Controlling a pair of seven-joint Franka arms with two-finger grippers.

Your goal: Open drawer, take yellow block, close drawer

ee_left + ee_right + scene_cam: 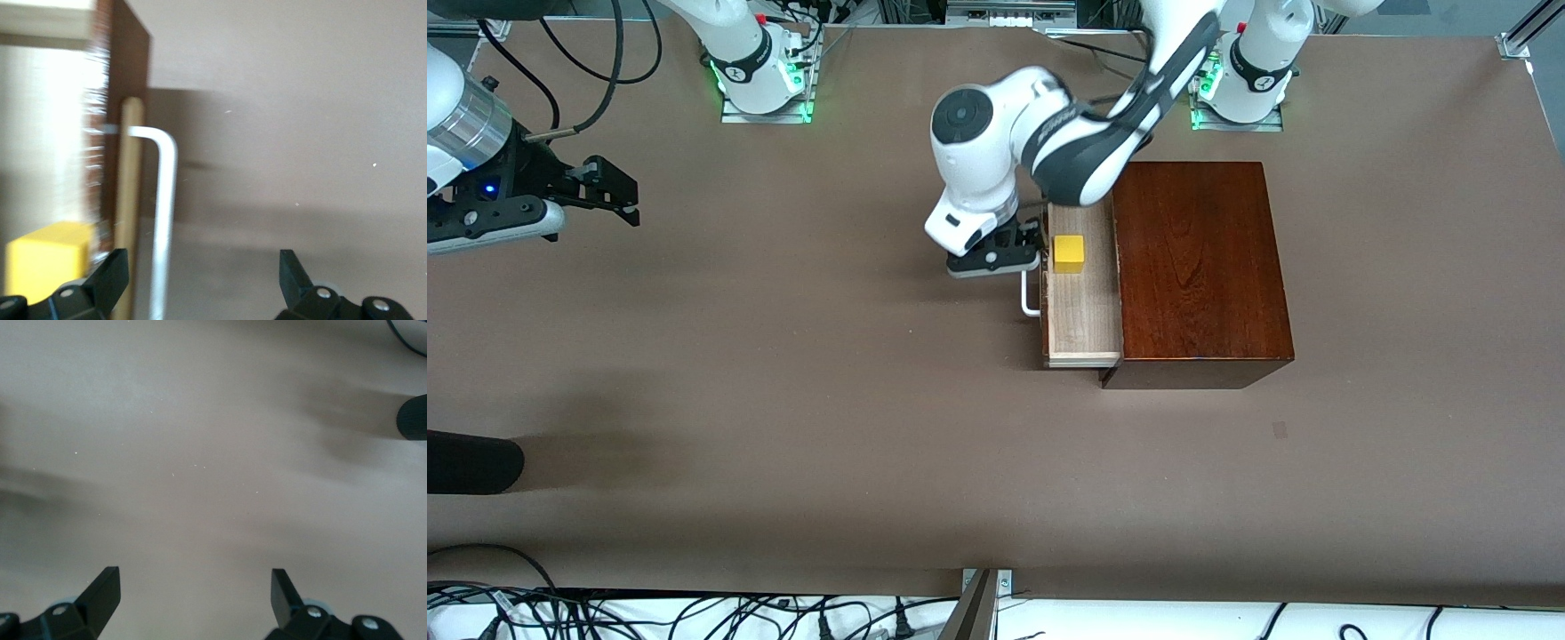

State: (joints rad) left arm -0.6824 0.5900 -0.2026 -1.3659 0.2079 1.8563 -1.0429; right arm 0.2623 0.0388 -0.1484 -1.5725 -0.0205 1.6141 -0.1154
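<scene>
The dark reddish-brown box stands toward the left arm's end of the table. Its drawer is pulled out and shows a pale wood floor. The yellow block lies in the drawer and also shows in the left wrist view. My left gripper is open in front of the drawer, at the white handle. In the left wrist view the handle lies between the open fingers of the left gripper, close to one finger, and nothing is gripped. My right gripper is open and empty, and the arm waits over the right arm's end of the table.
A black rounded object pokes in at the table's edge at the right arm's end, nearer the front camera; it also shows in the right wrist view. Brown table spreads in front of the drawer. The right gripper has only table under it.
</scene>
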